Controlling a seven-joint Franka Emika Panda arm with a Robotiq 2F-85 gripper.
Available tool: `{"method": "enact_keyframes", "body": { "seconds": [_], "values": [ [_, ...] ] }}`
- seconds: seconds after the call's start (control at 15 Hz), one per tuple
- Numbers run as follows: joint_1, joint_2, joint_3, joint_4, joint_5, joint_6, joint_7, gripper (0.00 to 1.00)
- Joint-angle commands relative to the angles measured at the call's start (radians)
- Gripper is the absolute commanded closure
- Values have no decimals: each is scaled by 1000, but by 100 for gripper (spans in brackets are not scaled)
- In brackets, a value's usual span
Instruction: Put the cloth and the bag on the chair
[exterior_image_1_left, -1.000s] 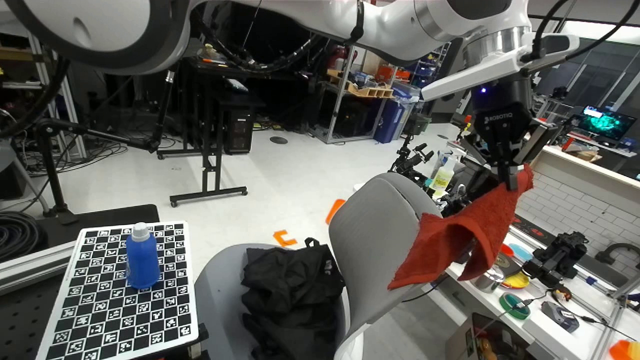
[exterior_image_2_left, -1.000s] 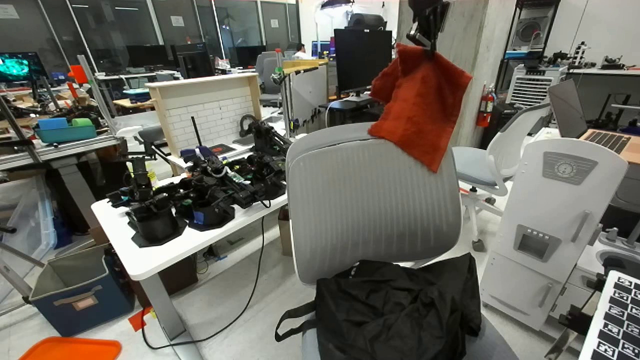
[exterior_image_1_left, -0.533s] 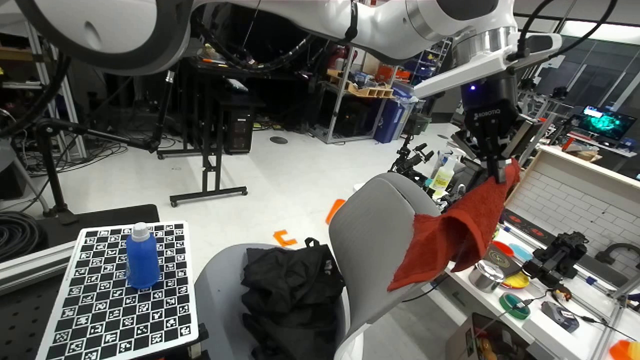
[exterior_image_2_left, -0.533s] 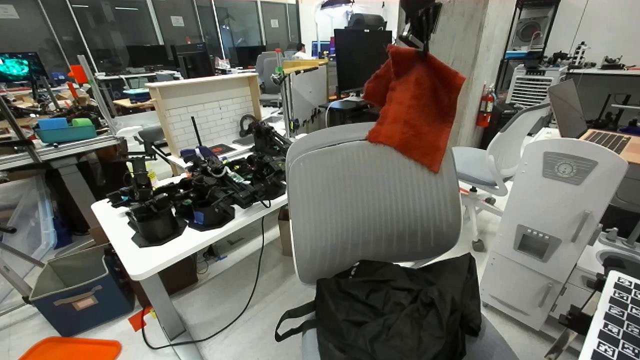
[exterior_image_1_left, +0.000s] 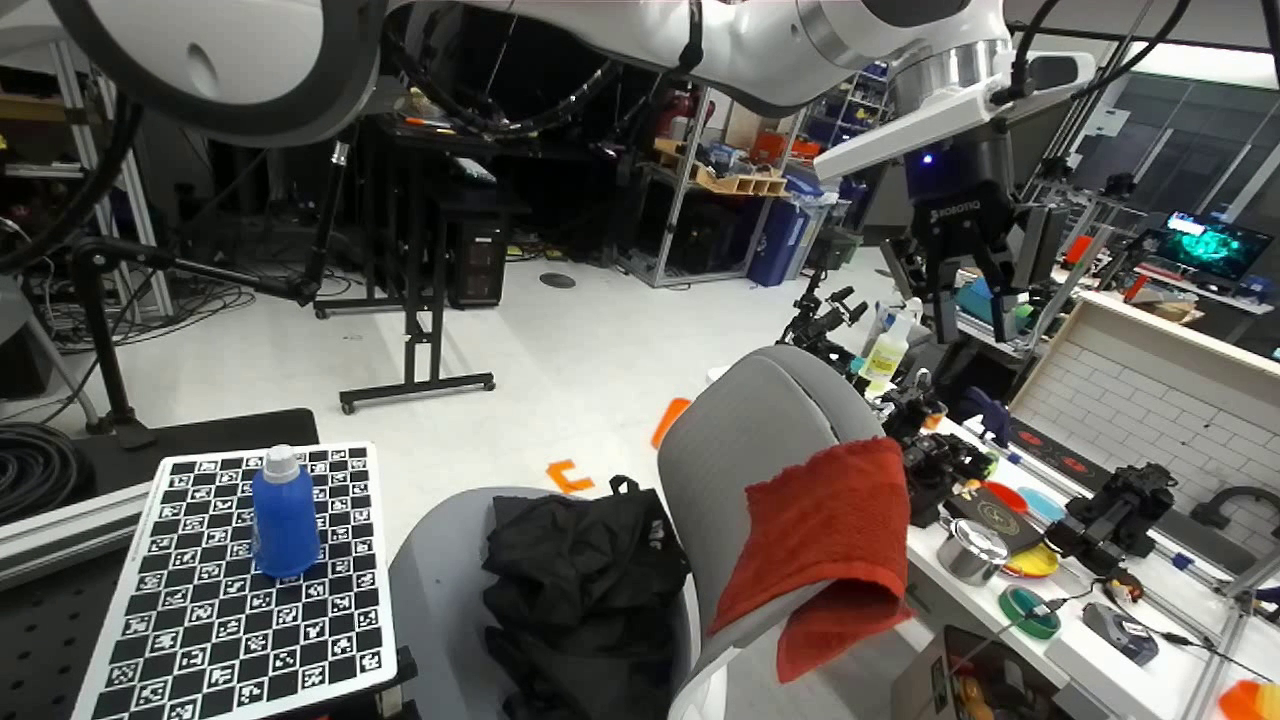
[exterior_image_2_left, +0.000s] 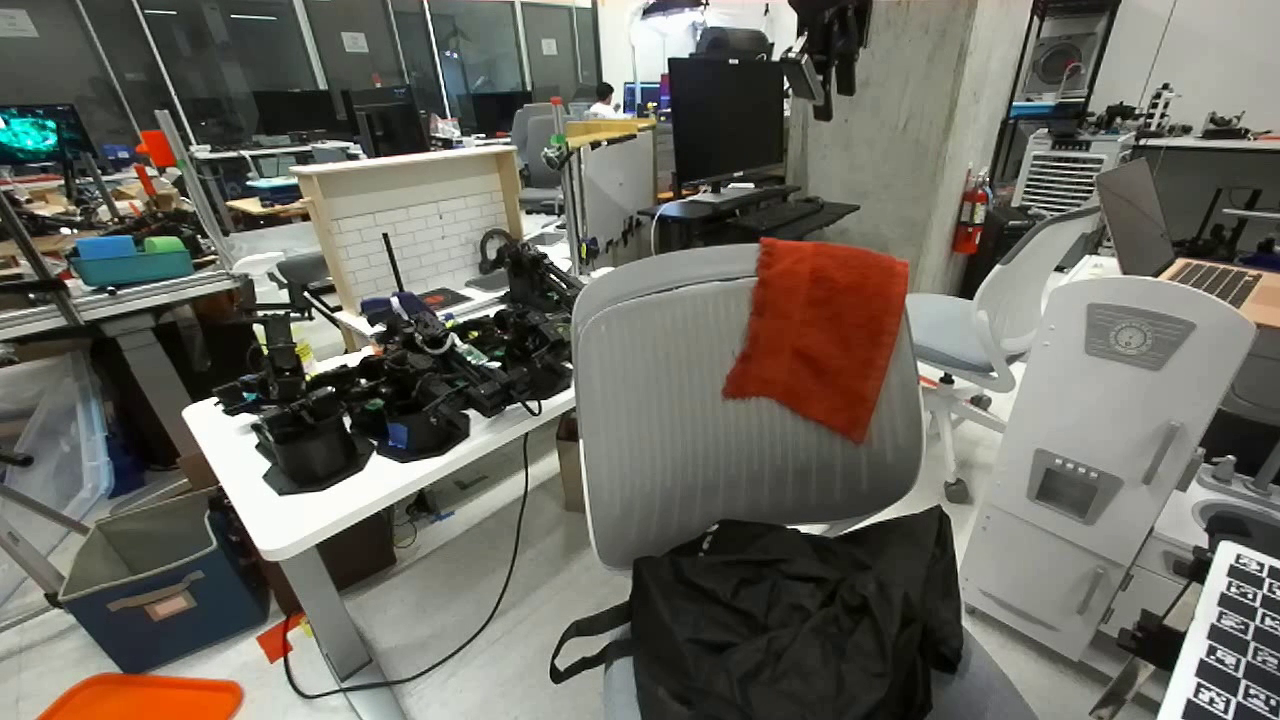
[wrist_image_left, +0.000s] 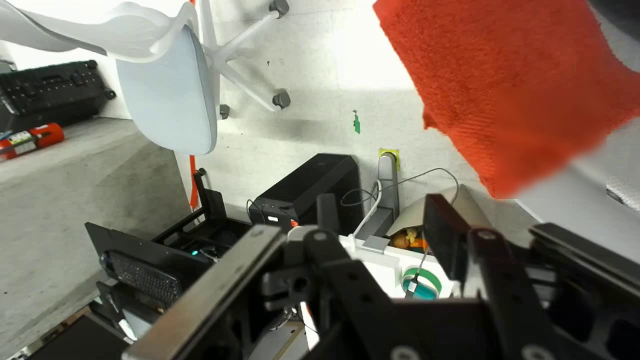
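Red cloth (exterior_image_2_left: 822, 335) over chair (exterior_image_2_left: 690, 430), fingers (exterior_image_1_left: 944, 308) apart

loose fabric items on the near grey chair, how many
2: the red cloth over the backrest, the black bag on the seat. More could be hidden beneath the bag.

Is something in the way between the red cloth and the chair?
No, nothing I can see. The red cloth is already draped over the top of the grey chair. The black bag lies lower, on the seat, so it isn't between them. The open fingers are above, apart from the cloth.
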Motion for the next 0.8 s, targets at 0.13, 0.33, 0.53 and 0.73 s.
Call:
{"method": "enact_keyframes", "body": {
  "seconds": [0.13,0.33,0.53,0.73],
  "values": [
    [-11,5,13,24,24,-41,-47,6],
    [12,-11,37,-18,44,-50,-47,0],
    [45,-40,92,-82,85,-64,-76,0],
    [88,-100,103,-164,91,-186,-11,0]
  ]
}}
